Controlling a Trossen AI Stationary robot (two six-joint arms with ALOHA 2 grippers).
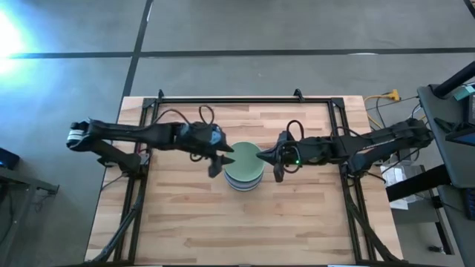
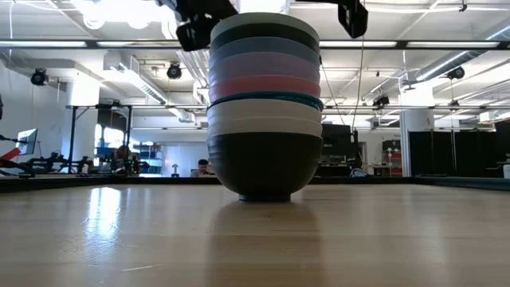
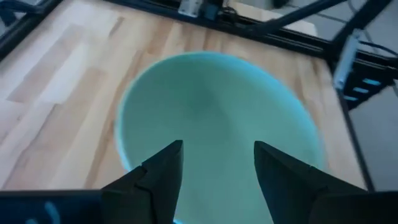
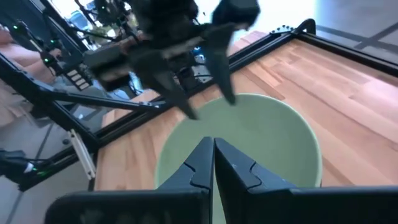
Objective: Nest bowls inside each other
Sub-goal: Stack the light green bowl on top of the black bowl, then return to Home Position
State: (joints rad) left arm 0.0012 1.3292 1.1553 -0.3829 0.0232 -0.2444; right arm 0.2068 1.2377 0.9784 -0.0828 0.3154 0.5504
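Observation:
The bowls stand nested in one stack (image 1: 243,170) at the table's middle, resting by the foot of the black bottom bowl (image 2: 264,163). In the low view white, teal, pink, lavender and blue rims rise above it. The top bowl is pale green (image 3: 211,99) (image 4: 249,134). My left gripper (image 1: 221,159) (image 3: 217,158) is open, just above the stack's left rim, and its fingers point over the top bowl. My right gripper (image 1: 269,157) (image 4: 213,152) is shut and hovers above the stack's right rim. Neither gripper holds anything.
A black metal frame (image 1: 245,99) runs along the table's far edge and down both sides. Bare wood (image 1: 237,230) stretches from the stack to the near edge. Cables and equipment (image 1: 390,96) sit off the table's right side. People and workbenches show in the room beyond the table.

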